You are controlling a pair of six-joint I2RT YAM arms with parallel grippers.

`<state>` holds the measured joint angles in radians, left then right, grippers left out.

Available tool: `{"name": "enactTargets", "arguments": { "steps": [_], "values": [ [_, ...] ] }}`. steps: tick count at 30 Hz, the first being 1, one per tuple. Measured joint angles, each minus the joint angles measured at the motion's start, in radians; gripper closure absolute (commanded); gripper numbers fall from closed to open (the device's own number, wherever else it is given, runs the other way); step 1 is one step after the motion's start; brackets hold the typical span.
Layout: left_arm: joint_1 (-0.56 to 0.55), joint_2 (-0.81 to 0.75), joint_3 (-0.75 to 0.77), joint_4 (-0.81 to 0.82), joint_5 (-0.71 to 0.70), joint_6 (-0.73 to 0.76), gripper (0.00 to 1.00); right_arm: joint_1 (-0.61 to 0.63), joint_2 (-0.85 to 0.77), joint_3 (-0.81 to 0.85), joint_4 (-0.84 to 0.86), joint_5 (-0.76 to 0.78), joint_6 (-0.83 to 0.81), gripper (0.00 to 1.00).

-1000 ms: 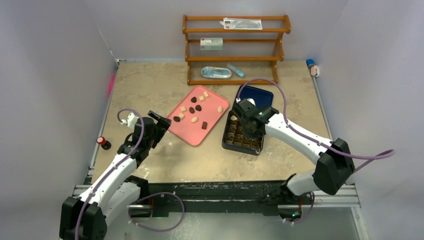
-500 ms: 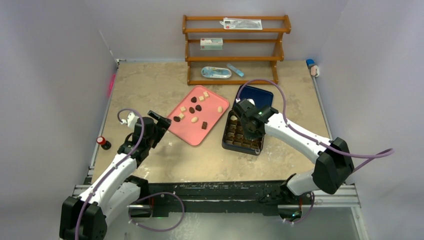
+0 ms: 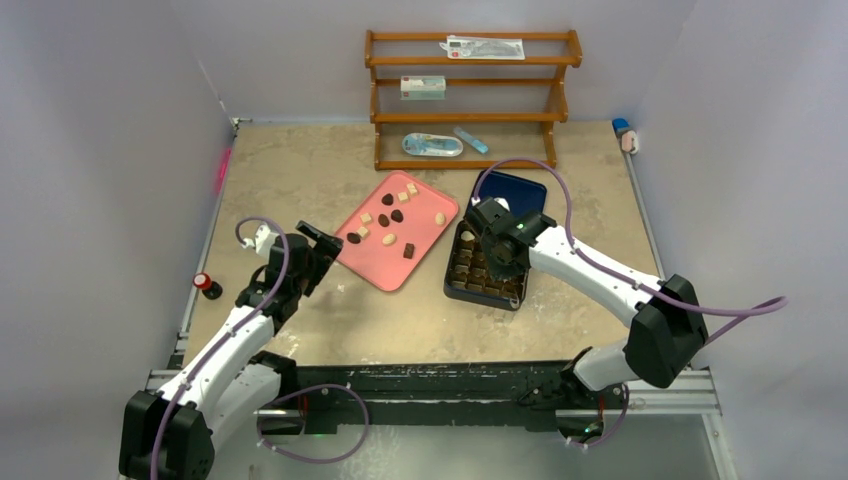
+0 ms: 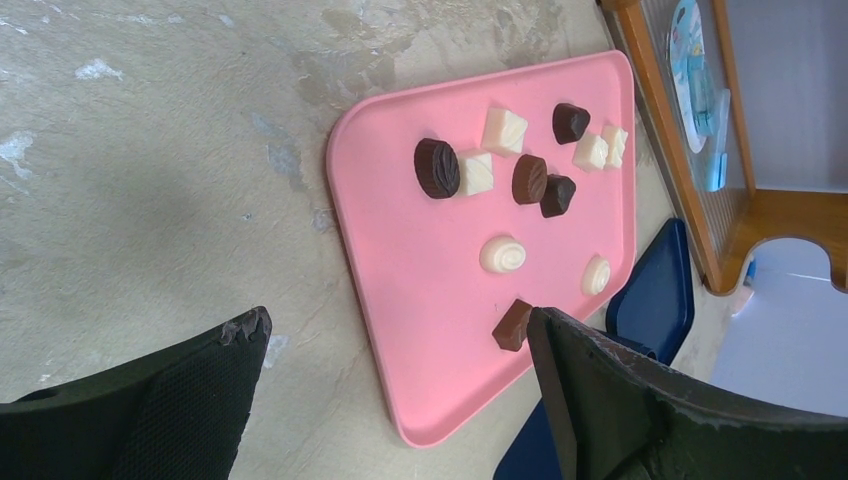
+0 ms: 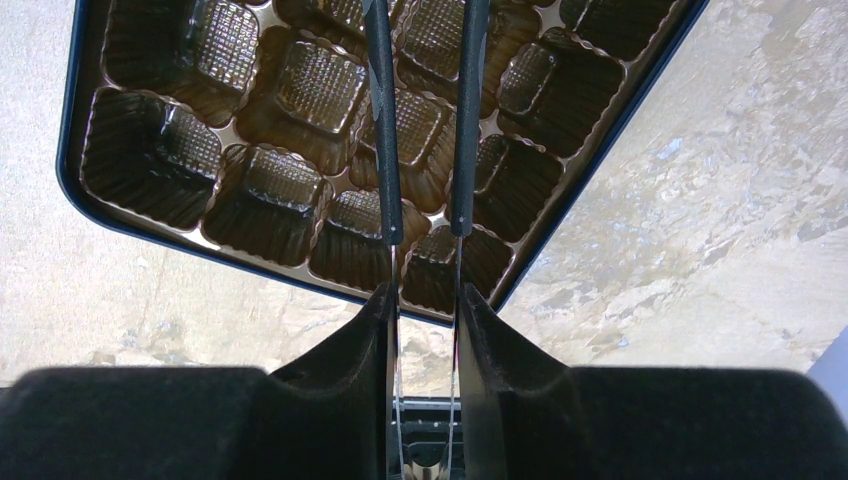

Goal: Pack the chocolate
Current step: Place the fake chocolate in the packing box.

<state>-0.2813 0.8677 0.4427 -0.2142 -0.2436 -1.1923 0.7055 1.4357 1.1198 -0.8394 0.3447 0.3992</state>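
When reaching with nearer left gripper point(image 4: 395, 320), jaws spread wide, aim 2 o'clock, top view, at chocolate point(image 4: 437, 167); right gripper point(image 5: 426, 232) jaws narrowly parted.

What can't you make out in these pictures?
- Right wrist view: right gripper tips are cut off by the top edge, so whether it holds anything is unseen.
- Left wrist view: one dark chocolate sits partly behind the left gripper finger.
- Top view: label of the package on the shelf is too small to read.

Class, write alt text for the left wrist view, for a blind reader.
A pink tray on a beige table holds eleven small chocolates, five dark and six white. The open left gripper frames the bottom edge with its two black fingers.
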Motion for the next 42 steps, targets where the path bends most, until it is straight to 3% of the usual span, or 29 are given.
{"name": "enactTargets", "arguments": {
  "steps": [42],
  "values": [
    [0.005,0.0,0.0,0.011,0.005,0.0,0.0,-0.012,0.013,0.0,0.002,-0.022,0.0,0.69]
  ]
}}
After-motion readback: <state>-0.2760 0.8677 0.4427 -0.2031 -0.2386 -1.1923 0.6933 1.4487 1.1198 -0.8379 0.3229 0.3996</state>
